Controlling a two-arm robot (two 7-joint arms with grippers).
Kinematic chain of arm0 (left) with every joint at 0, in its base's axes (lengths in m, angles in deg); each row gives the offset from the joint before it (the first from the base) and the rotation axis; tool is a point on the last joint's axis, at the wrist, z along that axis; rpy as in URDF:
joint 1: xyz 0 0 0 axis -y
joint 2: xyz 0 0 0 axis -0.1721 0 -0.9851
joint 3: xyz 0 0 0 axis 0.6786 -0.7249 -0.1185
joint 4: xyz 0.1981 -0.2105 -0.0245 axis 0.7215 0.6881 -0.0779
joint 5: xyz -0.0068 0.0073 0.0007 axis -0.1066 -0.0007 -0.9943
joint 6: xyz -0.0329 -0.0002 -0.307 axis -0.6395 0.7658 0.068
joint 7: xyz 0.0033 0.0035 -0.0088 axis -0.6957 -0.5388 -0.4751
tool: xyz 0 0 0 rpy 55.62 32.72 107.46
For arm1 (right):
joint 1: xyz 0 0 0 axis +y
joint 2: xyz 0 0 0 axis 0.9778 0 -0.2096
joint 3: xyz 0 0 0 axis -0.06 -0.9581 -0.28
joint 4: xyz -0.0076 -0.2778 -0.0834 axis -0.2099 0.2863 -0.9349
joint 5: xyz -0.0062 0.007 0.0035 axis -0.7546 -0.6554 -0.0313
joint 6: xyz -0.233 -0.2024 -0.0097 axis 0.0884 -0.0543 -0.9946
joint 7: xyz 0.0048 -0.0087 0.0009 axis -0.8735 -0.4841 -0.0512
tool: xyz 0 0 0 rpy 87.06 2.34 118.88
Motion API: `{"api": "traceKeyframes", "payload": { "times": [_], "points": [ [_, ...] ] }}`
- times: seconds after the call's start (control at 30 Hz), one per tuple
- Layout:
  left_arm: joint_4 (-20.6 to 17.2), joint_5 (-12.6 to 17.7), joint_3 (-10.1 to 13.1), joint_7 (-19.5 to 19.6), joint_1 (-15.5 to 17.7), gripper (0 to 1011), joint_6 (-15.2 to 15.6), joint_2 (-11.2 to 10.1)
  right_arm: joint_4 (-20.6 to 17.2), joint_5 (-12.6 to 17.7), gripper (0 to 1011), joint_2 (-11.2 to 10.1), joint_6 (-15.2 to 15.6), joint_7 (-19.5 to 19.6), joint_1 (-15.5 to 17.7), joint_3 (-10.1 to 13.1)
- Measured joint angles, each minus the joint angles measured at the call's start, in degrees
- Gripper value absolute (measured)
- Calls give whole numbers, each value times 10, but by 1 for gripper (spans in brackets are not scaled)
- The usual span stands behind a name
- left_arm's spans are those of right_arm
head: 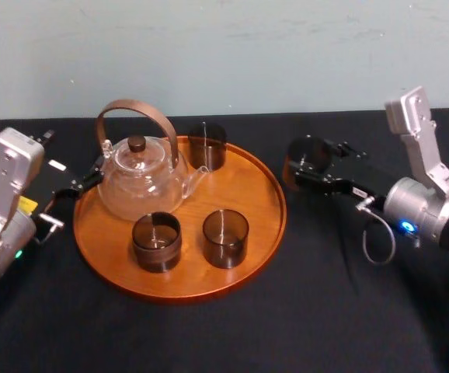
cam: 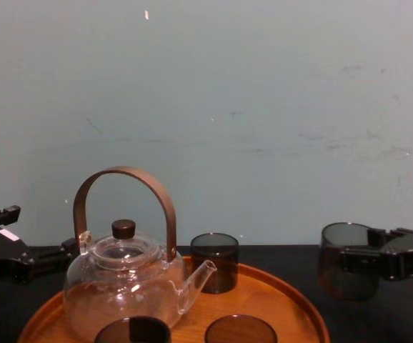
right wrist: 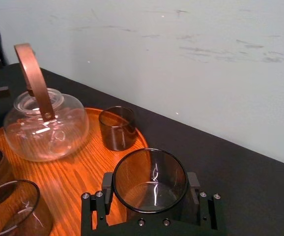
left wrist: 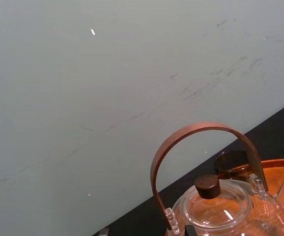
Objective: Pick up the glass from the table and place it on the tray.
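A dark smoked glass (head: 301,159) (right wrist: 150,172) (cam: 344,275) sits between the fingers of my right gripper (head: 306,167) (right wrist: 150,186) (cam: 356,259), which is shut on it just right of the tray's rim, over the black table (head: 209,338). The round orange-brown wooden tray (head: 259,202) (right wrist: 83,167) (cam: 292,304) (left wrist: 279,162) lies in the middle. My left gripper (head: 81,185) (cam: 21,261) rests by the tray's left edge, next to the teapot.
On the tray stand a clear glass teapot (head: 143,183) (right wrist: 46,125) (cam: 124,286) (left wrist: 215,211) with a brown arched handle and three dark glasses: one at the back (head: 207,146) (right wrist: 117,128) (cam: 215,261), two in front (head: 156,241) (head: 225,238). A pale wall rises behind the table.
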Motion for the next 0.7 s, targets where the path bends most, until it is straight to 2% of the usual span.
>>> {"api": "traceKeyframes", "payload": {
  "times": [0.47, 0.7],
  "points": [
    [0, 0, 0, 0, 0, 1001, 0, 0, 47, -8, 904, 25, -10, -16, -37, -34],
    [0, 0, 0, 0, 0, 1001, 0, 0, 83, -13, 905, 41, -18, -26, -60, -49]
  ]
}}
